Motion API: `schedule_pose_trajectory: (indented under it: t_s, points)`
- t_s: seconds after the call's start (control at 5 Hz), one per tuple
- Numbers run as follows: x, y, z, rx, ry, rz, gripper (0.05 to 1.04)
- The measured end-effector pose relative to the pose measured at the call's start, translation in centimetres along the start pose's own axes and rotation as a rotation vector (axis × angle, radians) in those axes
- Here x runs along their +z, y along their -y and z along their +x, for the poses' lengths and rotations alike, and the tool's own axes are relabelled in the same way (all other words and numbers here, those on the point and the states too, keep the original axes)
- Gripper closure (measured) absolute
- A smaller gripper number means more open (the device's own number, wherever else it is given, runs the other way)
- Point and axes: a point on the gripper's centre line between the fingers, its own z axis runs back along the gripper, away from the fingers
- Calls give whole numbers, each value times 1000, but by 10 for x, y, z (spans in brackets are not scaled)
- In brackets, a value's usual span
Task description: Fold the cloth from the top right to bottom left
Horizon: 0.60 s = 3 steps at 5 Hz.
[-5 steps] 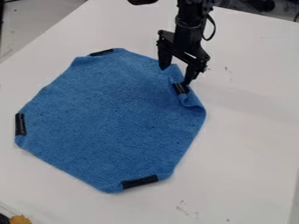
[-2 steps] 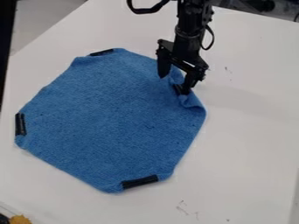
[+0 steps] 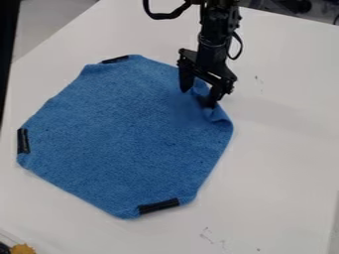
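Over the upper right corner of the cloth hangs the black gripper [image 3: 197, 98], open, its two fingers spread apart. One finger is down at the black clip on that corner and partly hides it; the other one stands over the cloth's upper right edge. The blue cloth [image 3: 129, 134] lies spread mostly flat on the white table [image 3: 278, 163], with a small raised fold beside the finger at the clip. Black clips are on its other corners: top [image 3: 115, 59], left [image 3: 23, 141] and bottom [image 3: 159, 206].
A yellow-orange toothed object [image 3: 23, 249] sits at the bottom left corner of the view. A dark vertical bar [image 3: 8, 49] stands along the upper left edge. Dark equipment lies behind the table at the top right.
The gripper has come down slightly onto the cloth's upper right corner, covering more of the clip there. A dark bar has appeared at the left edge, and the arm's cable has shifted.
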Motion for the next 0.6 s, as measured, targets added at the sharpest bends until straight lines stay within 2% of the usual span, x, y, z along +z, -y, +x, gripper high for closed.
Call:
schedule_pose_trajectory:
  t_s: [0.2, 0.6]
  points:
    - [0, -1, 1, 7, 8, -7, 116]
    - [-3, 1, -2, 11, 11, -10, 651]
